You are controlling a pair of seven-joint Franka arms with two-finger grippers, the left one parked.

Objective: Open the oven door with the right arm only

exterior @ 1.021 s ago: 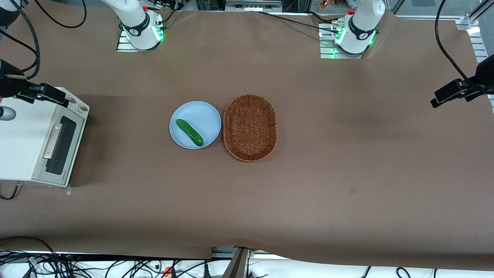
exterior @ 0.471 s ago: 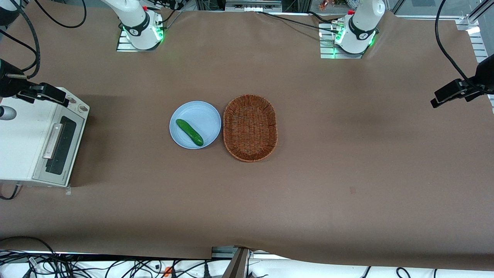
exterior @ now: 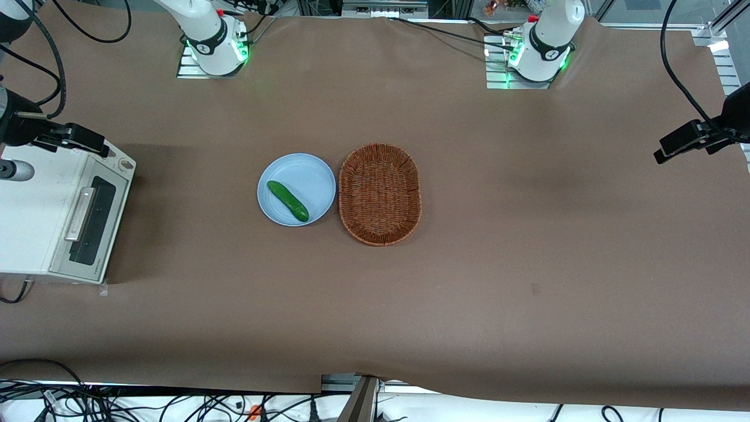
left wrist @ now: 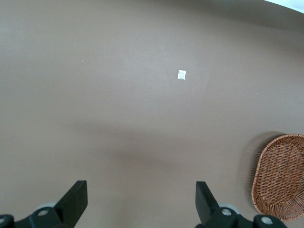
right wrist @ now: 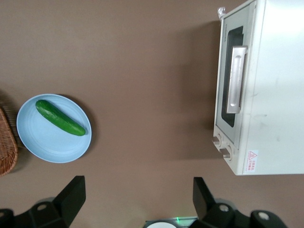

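Above the oven door's (exterior: 88, 223) corner, gripper (exterior: 88, 142) now slightly farther from camera

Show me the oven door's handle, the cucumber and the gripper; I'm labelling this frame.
oven door handle (right wrist: 236, 79), right wrist view, middle of the silver bar.
cucumber (exterior: 287, 201), front view, middle of its green body.
gripper (right wrist: 137, 194), right wrist view, open, above the table, midway between its fingertips.

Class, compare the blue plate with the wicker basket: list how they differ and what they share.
The plate is round, smooth and pale blue; the basket is oval, woven and brown. The plate holds a cucumber; the basket holds nothing. Both rest side by side mid-table. The end effector, open, hangs above the table near the oven door, touching nothing.
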